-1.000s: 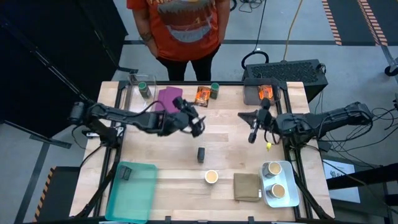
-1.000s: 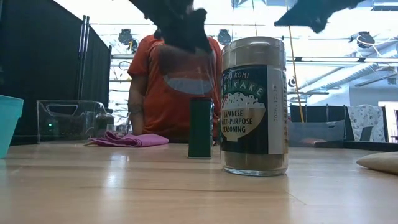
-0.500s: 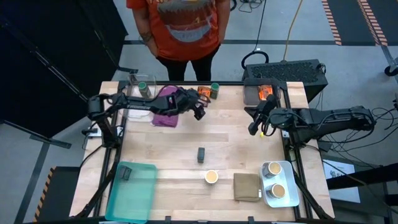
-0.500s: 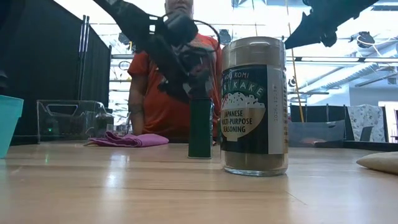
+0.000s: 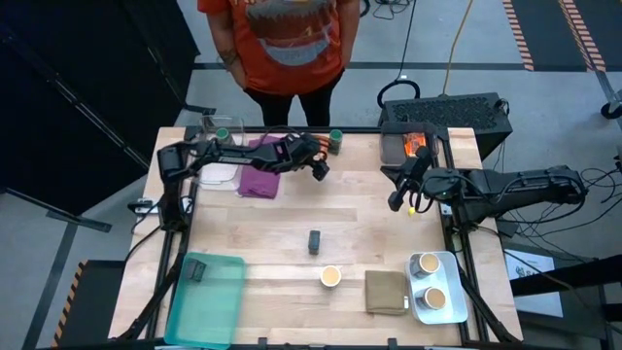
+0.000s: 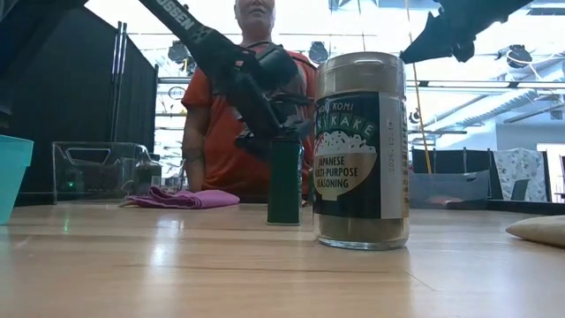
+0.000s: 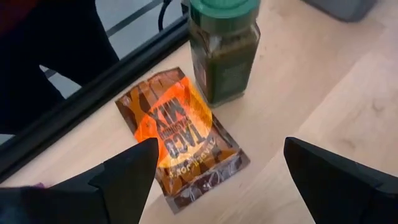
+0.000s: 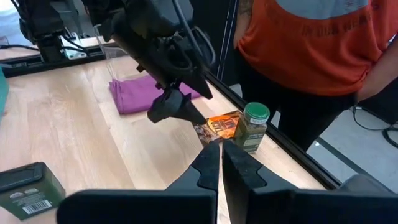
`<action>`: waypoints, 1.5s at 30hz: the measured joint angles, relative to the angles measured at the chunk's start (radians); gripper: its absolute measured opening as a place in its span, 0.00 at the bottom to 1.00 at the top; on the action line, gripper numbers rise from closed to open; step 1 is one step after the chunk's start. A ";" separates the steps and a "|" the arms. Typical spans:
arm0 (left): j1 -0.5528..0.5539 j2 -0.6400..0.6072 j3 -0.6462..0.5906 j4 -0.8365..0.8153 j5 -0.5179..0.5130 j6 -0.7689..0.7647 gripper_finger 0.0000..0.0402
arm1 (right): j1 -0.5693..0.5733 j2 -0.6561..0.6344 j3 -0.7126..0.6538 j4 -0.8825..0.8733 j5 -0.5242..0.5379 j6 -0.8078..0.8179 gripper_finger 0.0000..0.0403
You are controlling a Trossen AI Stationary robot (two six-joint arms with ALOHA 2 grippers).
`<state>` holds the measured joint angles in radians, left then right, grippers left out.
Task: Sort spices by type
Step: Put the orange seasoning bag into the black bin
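Observation:
An orange packet [image 7: 186,137] lies flat on the table at its far edge, with a green-lidded jar [image 7: 224,50] standing beside it. My left gripper [image 7: 217,180] hovers open just above and short of the packet, one finger on each side, touching nothing; the right wrist view also shows this gripper [image 8: 177,106]. A dark block [image 5: 314,241] stands upright mid-table, and a tan-topped jar [image 5: 330,276] stands nearer the front. My right gripper [image 5: 397,199] is raised and shut at the table's right, holding nothing.
A purple cloth [image 5: 260,165] lies under my left arm, beside a clear box [image 5: 219,146] holding another jar. A teal bin [image 5: 206,297] holds a dark block. An olive cloth [image 5: 386,292] and a tray [image 5: 449,309] with two jars sit front right. A person [image 5: 282,49] stands beyond the far edge.
My left gripper has swung from mid-table toward the far edge and sunk toward the orange packet and the green-lidded jar. It rolled as it went and stayed open. None of the spices has moved.

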<state>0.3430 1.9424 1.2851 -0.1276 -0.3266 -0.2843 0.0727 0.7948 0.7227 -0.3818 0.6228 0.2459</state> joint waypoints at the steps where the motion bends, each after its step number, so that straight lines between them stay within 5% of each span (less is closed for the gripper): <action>1: 0.003 0.002 0.004 -0.006 -0.003 -0.007 0.88 | 0.000 0.000 0.000 -0.005 0.000 0.000 0.00; 45: 0.102 0.143 0.005 -0.043 0.008 -0.130 0.88 | 0.000 0.004 0.000 -0.011 0.004 -0.023 0.00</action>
<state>0.4450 2.0853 1.2900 -0.1704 -0.3191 -0.4141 0.0723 0.7992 0.7227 -0.3927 0.6270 0.2230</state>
